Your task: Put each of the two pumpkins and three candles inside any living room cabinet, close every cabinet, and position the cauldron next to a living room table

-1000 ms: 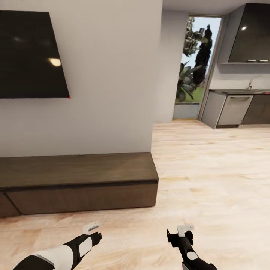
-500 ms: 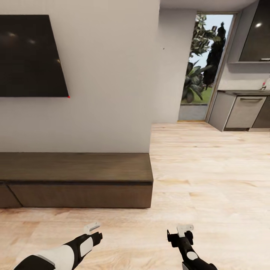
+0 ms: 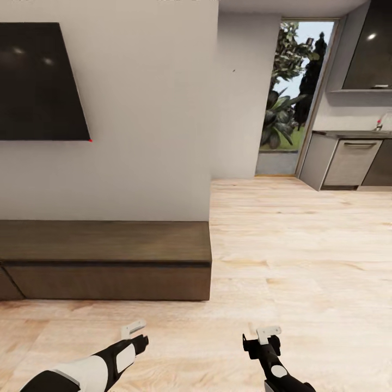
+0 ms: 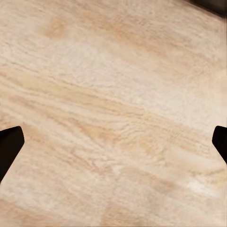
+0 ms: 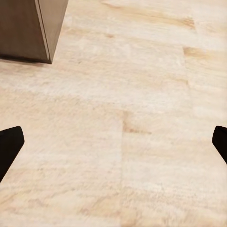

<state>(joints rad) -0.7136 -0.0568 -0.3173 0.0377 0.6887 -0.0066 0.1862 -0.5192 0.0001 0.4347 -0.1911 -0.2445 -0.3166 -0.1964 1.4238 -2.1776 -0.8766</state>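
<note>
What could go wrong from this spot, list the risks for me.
1. The cabinet stands close ahead of the base; its end corner juts beside the open floor, so rolling forward or turning might clip it.
2. The left gripper and right gripper are both open and empty, held low over the floor, so a forward move could push them into the cabinet front.
3. The drawer fronts look flat and handleless, so opening one may slip.

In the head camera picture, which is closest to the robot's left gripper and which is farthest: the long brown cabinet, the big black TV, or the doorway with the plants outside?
From the left gripper:
1. The cabinet, low on the floor just ahead of it.
2. The TV, on the wall above the cabinet.
3. The doorway, far back on the right, beside the kitchen units.
</note>
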